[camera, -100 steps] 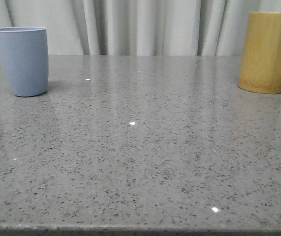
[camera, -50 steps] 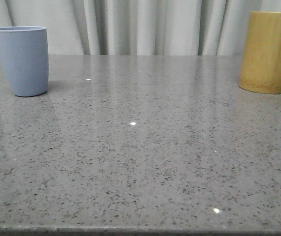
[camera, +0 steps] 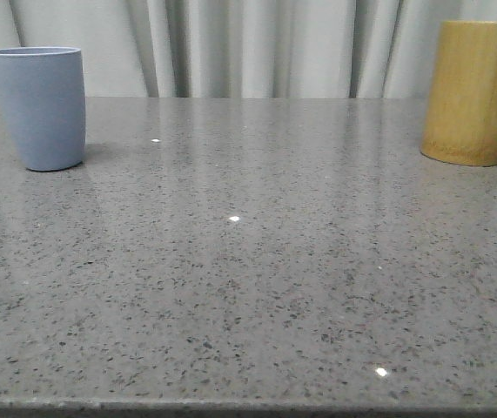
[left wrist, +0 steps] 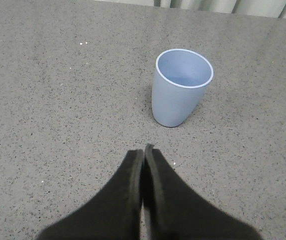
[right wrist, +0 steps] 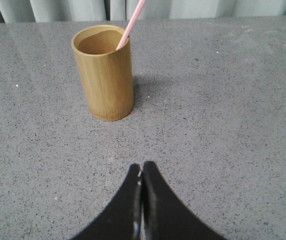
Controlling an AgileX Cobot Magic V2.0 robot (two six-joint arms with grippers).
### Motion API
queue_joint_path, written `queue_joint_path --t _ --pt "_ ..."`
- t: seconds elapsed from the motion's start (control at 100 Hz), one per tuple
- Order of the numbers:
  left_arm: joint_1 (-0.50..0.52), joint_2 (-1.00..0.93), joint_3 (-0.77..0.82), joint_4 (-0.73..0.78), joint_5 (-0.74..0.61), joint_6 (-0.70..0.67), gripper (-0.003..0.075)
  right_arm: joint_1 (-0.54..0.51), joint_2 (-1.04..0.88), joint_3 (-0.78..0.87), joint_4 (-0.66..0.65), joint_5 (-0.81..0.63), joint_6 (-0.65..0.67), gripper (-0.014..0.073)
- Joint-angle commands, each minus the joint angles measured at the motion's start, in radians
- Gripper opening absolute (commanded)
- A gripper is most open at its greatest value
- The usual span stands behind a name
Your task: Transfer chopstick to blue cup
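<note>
Nothing grasped yet: the right gripper (right wrist: 141, 172) and left gripper (left wrist: 143, 155) have fingers pressed together, empty. Next, the right must open and take the chopstick (right wrist: 131, 23) from the bamboo holder (right wrist: 104, 75) near the surface's far right corner; the blue cup (camera: 38, 106) waits far left.

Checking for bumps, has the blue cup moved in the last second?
No. The blue cup keeps its spot against the curtain folds behind it.

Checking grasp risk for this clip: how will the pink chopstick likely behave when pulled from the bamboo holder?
The chopstick looks straight and thin, so probably stiff and light. It leans on the bamboo holder rim, so may pivot if pinched.
</note>
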Motion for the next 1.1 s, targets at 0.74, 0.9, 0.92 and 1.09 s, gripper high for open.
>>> queue_joint_path --t 0.74,0.9,0.92,1.09 --pt "0.0 0.067 -0.083 -0.011 0.019 0.1 0.0623 -0.002 0.117 -0.119 -0.006 -0.029 -0.003 0.0589" --pt "0.0 0.067 -0.083 -0.032 0.017 0.098 0.062 -0.002 0.117 -0.119 -0.006 -0.029 -0.003 0.0603" --pt "0.0 0.069 -0.083 -0.034 0.015 0.098 0.062 -0.002 0.117 -0.119 -0.006 -0.029 -0.003 0.0603" --pt "0.0 0.153 -0.118 -0.038 0.012 0.098 0.062 -0.002 0.117 -0.119 -0.006 -0.037 -0.003 0.0603"
